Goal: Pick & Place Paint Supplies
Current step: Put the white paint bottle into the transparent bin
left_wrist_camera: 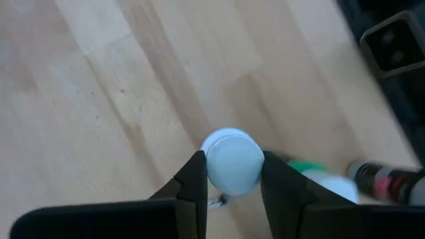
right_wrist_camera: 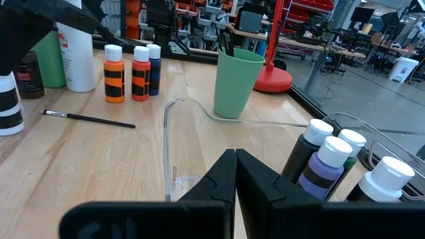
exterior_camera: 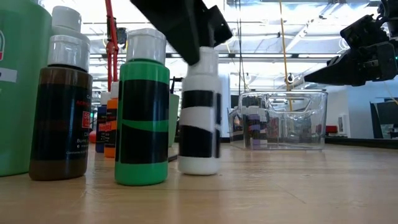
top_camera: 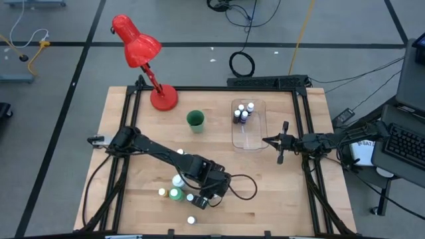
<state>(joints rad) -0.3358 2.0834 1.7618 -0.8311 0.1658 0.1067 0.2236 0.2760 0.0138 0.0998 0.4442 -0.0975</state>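
My left gripper [left_wrist_camera: 232,176] stands over a small white paint bottle with a black label [exterior_camera: 199,118] near the table's near edge and is shut on its cap. The bottle stands upright on its base. Beside it stand a green bottle [exterior_camera: 143,118] and a brown one [exterior_camera: 61,118], each on its base. My right gripper [right_wrist_camera: 236,174] is shut and empty, hovering at the right side of the clear tray [top_camera: 247,136]. The tray holds several small bottles [right_wrist_camera: 329,166]. A thin dark brush [right_wrist_camera: 89,119] lies flat on the table. My left gripper pinches the white bottle's round cap [left_wrist_camera: 232,161] between its two fingers, one finger [left_wrist_camera: 196,179] on each side. It comes from above, pointing down. The bottle stays upright with its base [exterior_camera: 199,169] on the table.
A green cup [top_camera: 195,120] stands left of the tray, and a red desk lamp [top_camera: 163,98] stands at the far left. Orange and blue bottles [right_wrist_camera: 133,72], a big white bottle [right_wrist_camera: 76,56] and a big green one [exterior_camera: 18,87] stand nearby. One small bottle [top_camera: 191,220] stands alone by the near edge.
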